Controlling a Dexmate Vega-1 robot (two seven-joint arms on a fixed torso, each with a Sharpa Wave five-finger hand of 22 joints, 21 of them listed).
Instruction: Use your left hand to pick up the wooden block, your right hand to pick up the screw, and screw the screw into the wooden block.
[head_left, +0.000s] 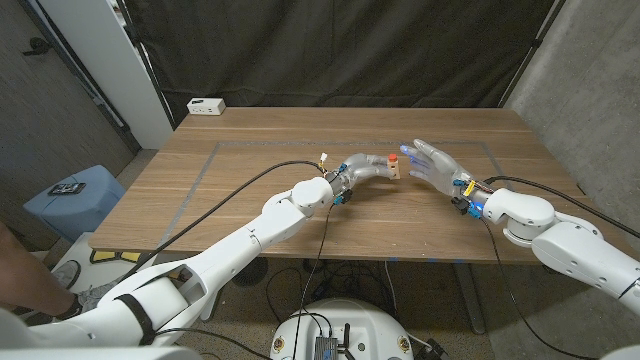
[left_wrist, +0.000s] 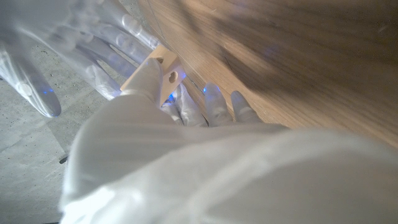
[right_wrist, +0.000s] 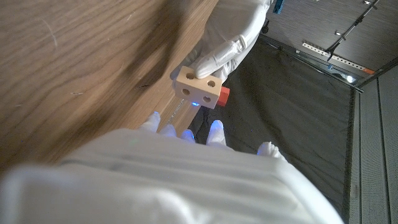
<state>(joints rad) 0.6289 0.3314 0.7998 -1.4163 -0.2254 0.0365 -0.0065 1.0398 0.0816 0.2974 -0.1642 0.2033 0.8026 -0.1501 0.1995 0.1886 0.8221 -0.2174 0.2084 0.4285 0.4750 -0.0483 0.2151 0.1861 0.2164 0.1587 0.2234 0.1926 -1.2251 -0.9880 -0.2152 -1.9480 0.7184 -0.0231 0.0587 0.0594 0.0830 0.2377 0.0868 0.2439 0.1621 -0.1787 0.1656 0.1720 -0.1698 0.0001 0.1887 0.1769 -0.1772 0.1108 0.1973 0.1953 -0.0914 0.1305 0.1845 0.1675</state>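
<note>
**Block held over the table, screw in its side**

Both arms reach in from the near corners and meet above the middle of the wooden table (head_left: 250, 160). The left robot hand (head_left: 365, 170) grips one wooden block (head_left: 397, 170), lifted clear of the tabletop. In the right wrist view the block (right_wrist: 200, 88) is a short oblong with two round holes on the face turned toward the camera, its long axis running along that pair of holes, and a white finger (right_wrist: 214, 59) wraps over it. One red screw (right_wrist: 224, 94) juts from the block's end face, its head pointing up, away from the tabletop; in the head view the red head (head_left: 394, 157) shows at the block's top.

The right robot hand (head_left: 437, 165) is just beside the block with its fingers spread apart and holding nothing; whether a fingertip touches the screw cannot be told.

Farther off, one white box (head_left: 206, 105) sits at the table's far left corner.
</note>
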